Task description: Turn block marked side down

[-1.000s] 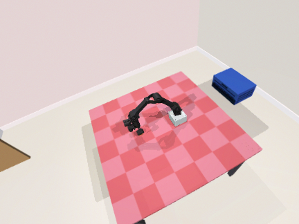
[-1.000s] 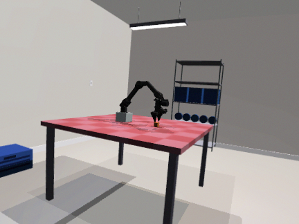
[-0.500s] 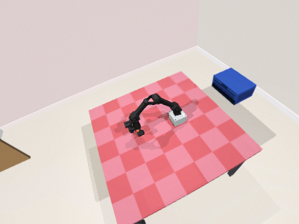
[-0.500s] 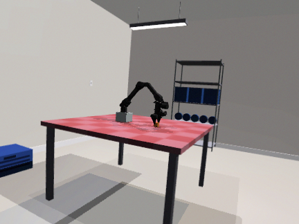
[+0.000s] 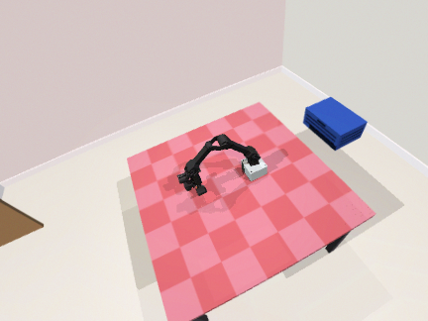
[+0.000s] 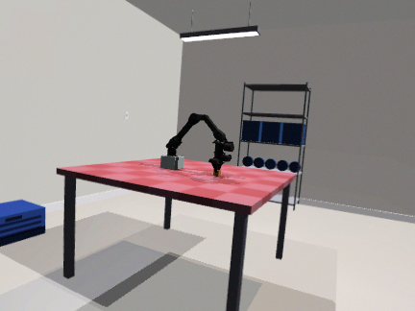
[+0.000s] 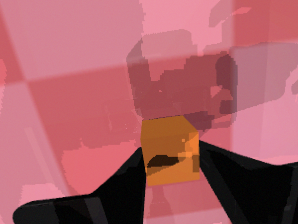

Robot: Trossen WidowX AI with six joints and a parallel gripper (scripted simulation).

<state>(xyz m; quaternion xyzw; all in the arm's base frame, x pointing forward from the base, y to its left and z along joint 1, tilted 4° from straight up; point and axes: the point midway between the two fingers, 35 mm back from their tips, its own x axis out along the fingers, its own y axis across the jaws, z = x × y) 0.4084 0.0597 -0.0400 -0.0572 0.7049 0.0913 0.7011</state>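
Note:
The orange block [image 6: 217,173] [image 7: 172,175] is at the pink-and-red checkered table [image 5: 248,255] [image 6: 110,174]; the views do not show clearly whether it touches the top. My gripper [image 5: 200,191] [image 6: 217,171] [image 7: 167,147] points down and is shut on the block, one black finger against each side in the wrist view. In the top view the block is hidden by the gripper. A dark patch shows on the block's near face in the wrist view, and I cannot tell whether it is the mark or a shadow.
The arm stands on a pale grey base box [image 5: 256,173] [image 6: 172,162] on the table. A blue chest [image 5: 333,121] [image 6: 21,218] is on the floor beyond the table's edge. A shelf rack [image 6: 276,87] stands behind, off the table.

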